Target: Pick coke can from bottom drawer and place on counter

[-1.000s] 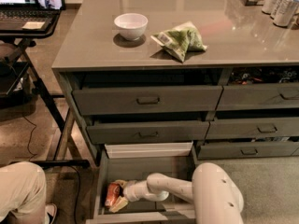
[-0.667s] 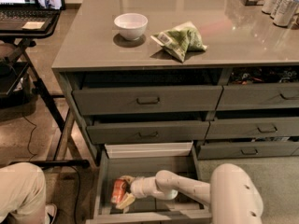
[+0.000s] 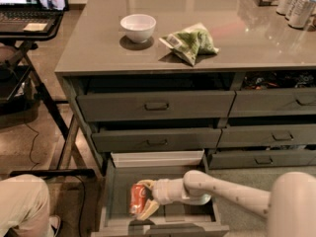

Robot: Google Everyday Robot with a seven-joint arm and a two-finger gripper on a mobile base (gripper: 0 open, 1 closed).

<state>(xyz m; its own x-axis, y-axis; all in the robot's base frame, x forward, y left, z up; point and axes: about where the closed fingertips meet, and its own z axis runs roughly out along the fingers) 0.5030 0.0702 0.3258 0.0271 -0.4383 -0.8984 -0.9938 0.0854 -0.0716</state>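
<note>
Claw is rising above the open drawer, and I see it pinched on the red can.

White bowl, green bag (crinkled)

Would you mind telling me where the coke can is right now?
The coke can is held up above the open bottom drawer, at the lower left of the camera view, right at the gripper reaching in from the right.
</note>
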